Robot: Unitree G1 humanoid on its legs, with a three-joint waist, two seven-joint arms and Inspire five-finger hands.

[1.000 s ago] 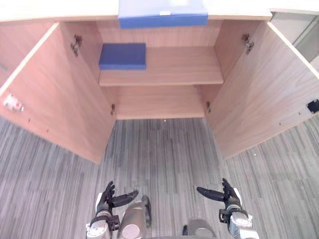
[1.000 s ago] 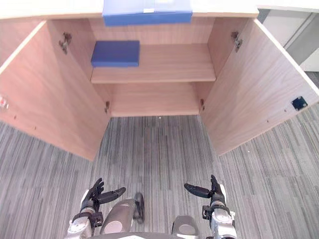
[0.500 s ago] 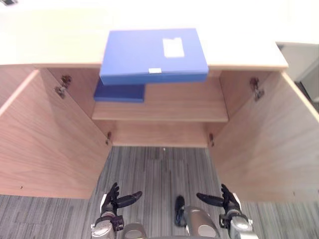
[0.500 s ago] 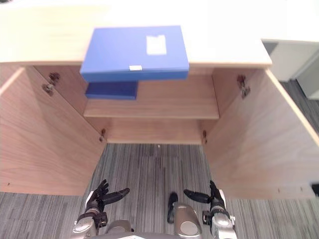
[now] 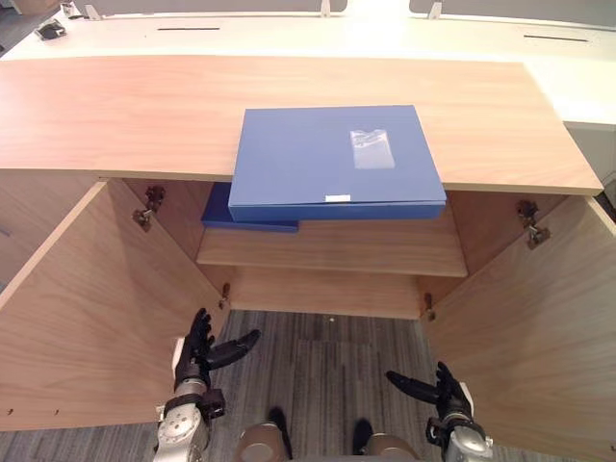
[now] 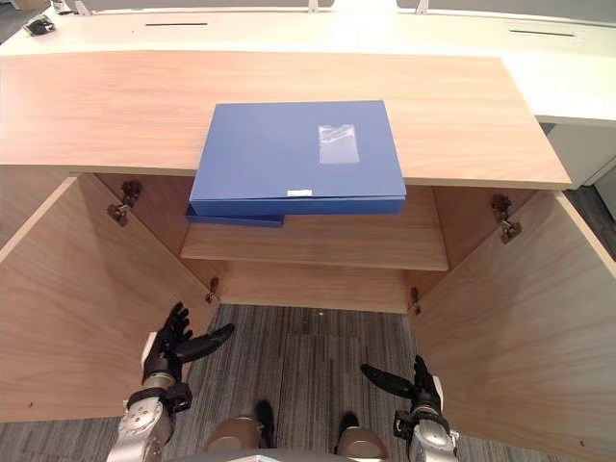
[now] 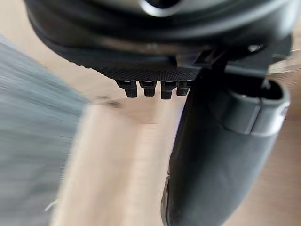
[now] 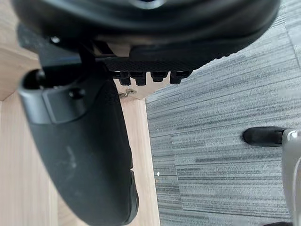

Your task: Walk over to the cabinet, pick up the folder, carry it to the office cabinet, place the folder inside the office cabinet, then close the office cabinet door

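Note:
A blue folder (image 5: 335,159) lies flat on the top of the wooden cabinet (image 5: 115,111), its front edge overhanging the open compartment. A second, darker blue folder (image 5: 246,216) rests on the inner shelf (image 5: 366,252) at the left. Both cabinet doors stand wide open, the left door (image 5: 87,318) and the right door (image 5: 539,327). My left hand (image 5: 199,348) hangs low in front of the left door, fingers straight, thumb out, holding nothing. My right hand (image 5: 435,389) hangs low near the right door, also open and empty.
Grey striped carpet (image 5: 327,366) covers the floor between the doors. A white desk surface (image 5: 318,29) runs behind the cabinet top. The open doors flank the approach on both sides.
The camera has tilted up and come closer: the cabinet top and whole blue folder now show. My left hand has risen clearly; both hands stay open.

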